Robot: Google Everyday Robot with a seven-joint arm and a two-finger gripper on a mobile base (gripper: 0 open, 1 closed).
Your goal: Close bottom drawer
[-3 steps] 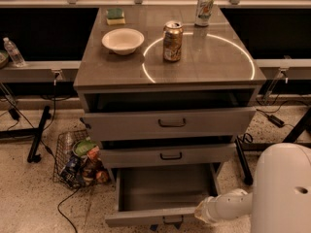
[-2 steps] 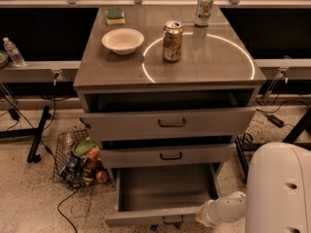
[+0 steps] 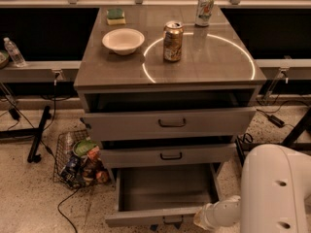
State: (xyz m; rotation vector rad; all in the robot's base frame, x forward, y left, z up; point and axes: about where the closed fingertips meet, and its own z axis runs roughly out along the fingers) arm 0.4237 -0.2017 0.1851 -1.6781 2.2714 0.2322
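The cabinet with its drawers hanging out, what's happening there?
A white robot arm reaches in from the lower right, with its gripper at the right end of the bottom drawer front. That drawer is pulled far out, looks empty and is not yet closed. The middle drawer and top drawer stand slightly open. On the cabinet top sit a bowl, a can, a second can and a sponge.

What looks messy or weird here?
All three grey drawers hang open: the wide top drawer and middle drawer slightly, the narrow bottom drawer pulled far out. The robot's gripper sits by its front panel. A filled wire basket stands on the floor.
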